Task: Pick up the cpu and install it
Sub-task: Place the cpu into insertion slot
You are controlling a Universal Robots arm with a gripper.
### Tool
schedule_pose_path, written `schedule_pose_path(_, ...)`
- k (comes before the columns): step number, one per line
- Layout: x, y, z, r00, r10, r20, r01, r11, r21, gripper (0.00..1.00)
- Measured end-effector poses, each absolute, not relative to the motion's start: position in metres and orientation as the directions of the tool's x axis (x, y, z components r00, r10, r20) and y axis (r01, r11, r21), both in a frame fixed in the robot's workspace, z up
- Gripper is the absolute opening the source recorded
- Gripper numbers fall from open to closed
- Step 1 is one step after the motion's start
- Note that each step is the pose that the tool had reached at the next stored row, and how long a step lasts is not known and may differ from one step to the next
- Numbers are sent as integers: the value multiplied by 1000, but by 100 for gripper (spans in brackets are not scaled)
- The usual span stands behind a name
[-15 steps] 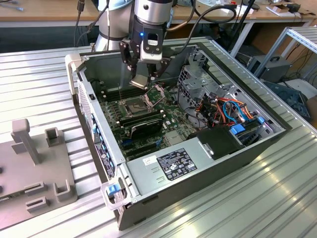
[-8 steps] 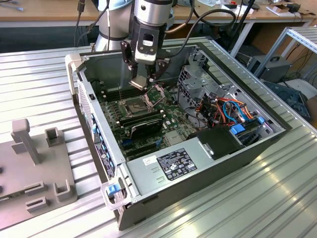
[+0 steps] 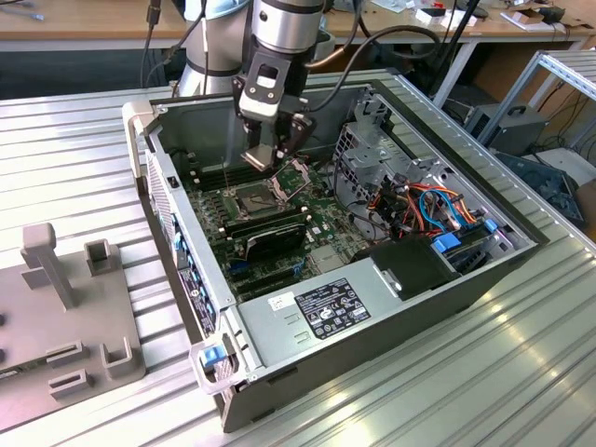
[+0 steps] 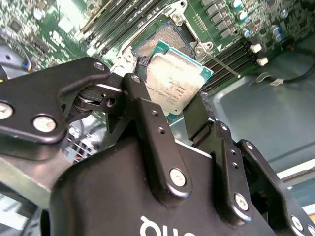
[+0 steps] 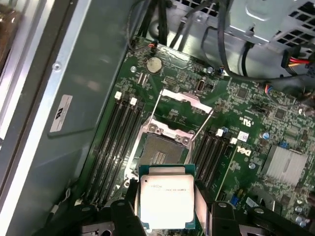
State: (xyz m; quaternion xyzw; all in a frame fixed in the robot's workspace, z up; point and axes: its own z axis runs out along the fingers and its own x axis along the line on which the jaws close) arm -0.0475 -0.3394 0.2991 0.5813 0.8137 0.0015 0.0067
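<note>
The open case (image 3: 438, 307) surrounds the socket (image 5: 160, 150), which lies on the green motherboard (image 5: 256, 128) between two banks of memory slots (image 5: 115, 142). The gripper (image 3: 272, 160) hangs over the socket, its fingers (image 4: 140, 98) clamped on opposite edges of the cpu (image 5: 166, 201). The cpu sits metal top up, above the socket and clear of it. The socket's frame (image 5: 187, 101) stands hinged open.

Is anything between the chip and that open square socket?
Nothing: in the first wrist view the cpu, gripped by the pincer, hangs clear of the bare, open socket.
</note>
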Motion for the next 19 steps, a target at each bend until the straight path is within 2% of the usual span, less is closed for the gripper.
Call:
schedule_pose_path(7, -47, -339, 295, -193, 981, -9, 981, 193, 10, 55)
schedule_pose_path(19, -47, -339, 295, -188, 982, -9, 982, 189, 10, 55)
